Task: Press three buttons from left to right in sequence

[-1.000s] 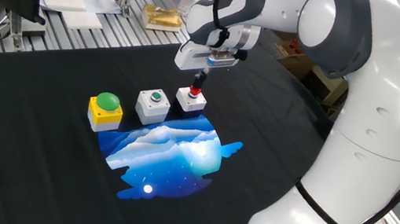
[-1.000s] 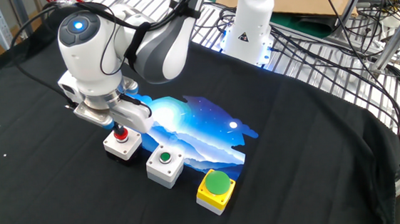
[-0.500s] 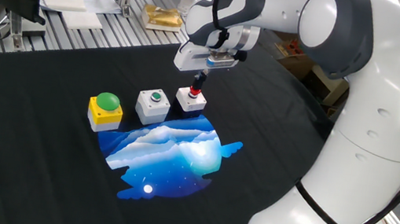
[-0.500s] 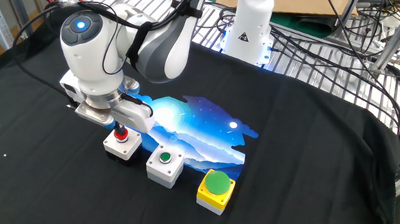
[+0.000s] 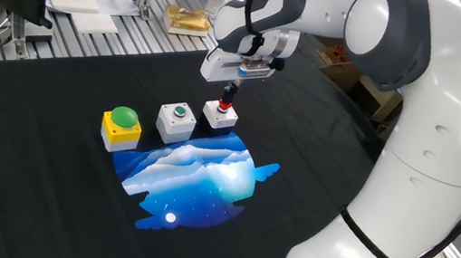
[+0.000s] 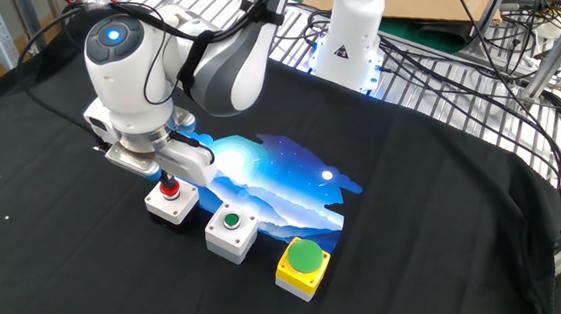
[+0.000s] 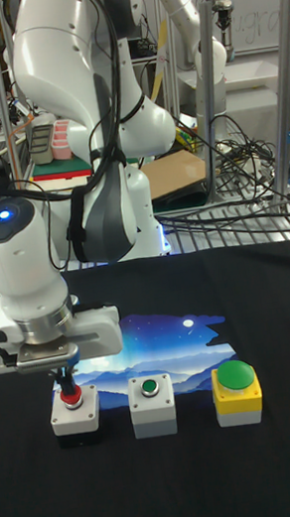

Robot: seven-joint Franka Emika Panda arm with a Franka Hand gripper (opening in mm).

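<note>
Yellow box (image 5: 120, 131) with green dome; two white boxes (image 5: 176, 122) — green and red buttons; black cloth (image 5: 39, 183), blue-white print (image 5: 195, 179).

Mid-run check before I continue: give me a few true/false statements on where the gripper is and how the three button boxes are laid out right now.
1. The gripper is right above the white box with the red button. True.
2. The yellow box with the green dome sits between the two white boxes. False: it is at one end of the row, and the white box with the small green button is in the middle.
3. All three boxes stand on the black cloth. True.
4. The gripper hovers over the blue printed picture. False: it is over the red-button box, beside the picture.
5. The yellow box lies tipped on its side. False: it stands upright, dome on top.
</note>
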